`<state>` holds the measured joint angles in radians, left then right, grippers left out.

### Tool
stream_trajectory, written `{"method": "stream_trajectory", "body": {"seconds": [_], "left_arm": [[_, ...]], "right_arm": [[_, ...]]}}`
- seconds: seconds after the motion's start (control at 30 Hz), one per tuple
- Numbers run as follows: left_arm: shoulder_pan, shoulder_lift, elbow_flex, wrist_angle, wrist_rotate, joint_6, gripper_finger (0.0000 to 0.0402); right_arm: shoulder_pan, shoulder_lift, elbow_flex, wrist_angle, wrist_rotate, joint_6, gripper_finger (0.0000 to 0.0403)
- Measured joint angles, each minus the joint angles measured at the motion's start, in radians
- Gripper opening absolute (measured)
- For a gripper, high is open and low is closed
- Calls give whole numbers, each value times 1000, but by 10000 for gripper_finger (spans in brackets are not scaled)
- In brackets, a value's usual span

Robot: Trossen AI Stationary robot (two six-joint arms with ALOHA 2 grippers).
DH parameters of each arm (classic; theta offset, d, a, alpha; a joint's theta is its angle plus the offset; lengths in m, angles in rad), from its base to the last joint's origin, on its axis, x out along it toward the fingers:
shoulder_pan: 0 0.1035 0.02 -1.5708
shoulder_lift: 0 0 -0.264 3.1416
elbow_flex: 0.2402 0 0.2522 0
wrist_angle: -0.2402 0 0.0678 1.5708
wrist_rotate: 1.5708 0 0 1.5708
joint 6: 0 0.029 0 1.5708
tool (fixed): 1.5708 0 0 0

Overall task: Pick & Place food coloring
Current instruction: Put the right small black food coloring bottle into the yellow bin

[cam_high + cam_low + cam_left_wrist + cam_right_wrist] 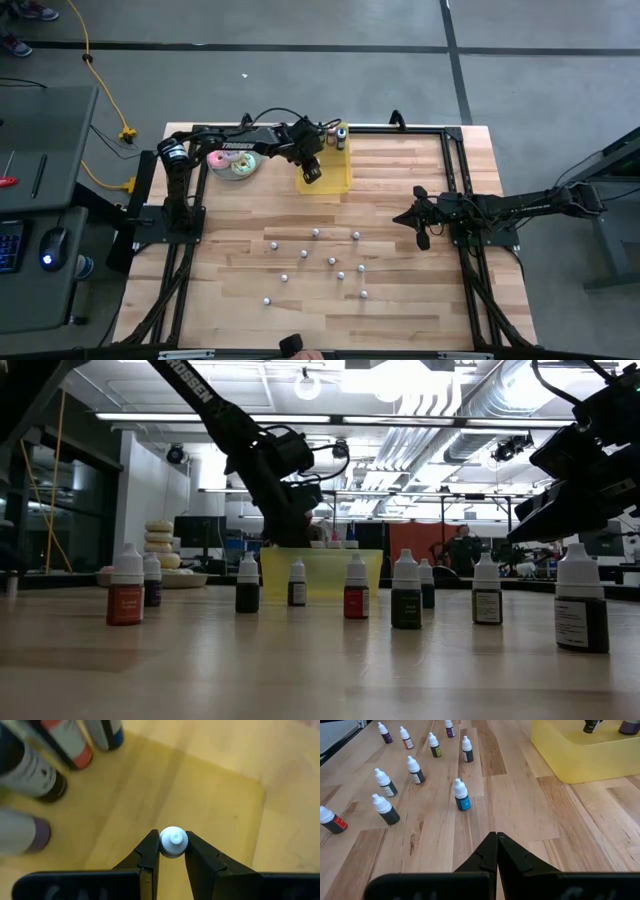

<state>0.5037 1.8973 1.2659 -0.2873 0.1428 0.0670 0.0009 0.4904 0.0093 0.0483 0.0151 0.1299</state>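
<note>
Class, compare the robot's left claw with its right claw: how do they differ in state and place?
The left claw grips a white-capped dropper bottle over the yellow tray; the right claw is shut on nothing, above bare table beside the tray. Both are dark and two-fingered.

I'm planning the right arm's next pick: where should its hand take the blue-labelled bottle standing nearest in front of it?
Grip the blue-labelled bottle from above, fingers on either side of its white cap or its body just under the cap. It stands upright on the table with clear wood around it. The right hand is shut, so it must open first. The left hand holds its bottle the same way.
</note>
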Motion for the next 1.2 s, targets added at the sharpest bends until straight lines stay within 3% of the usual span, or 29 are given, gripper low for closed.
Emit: {"method": "stream_trajectory", "body": {"seconds": [0.57,0.9,1.2], "left_arm": [[-21,50,2,62,7,84,63],[-27,68,1,66,5,85,108],[-27,75,0,60,-2,84,115]], "right_arm": [[0,0,0,0,0,0,0],[0,0,0,0,0,0,0],[0,0,0,0,0,0,0]]}}
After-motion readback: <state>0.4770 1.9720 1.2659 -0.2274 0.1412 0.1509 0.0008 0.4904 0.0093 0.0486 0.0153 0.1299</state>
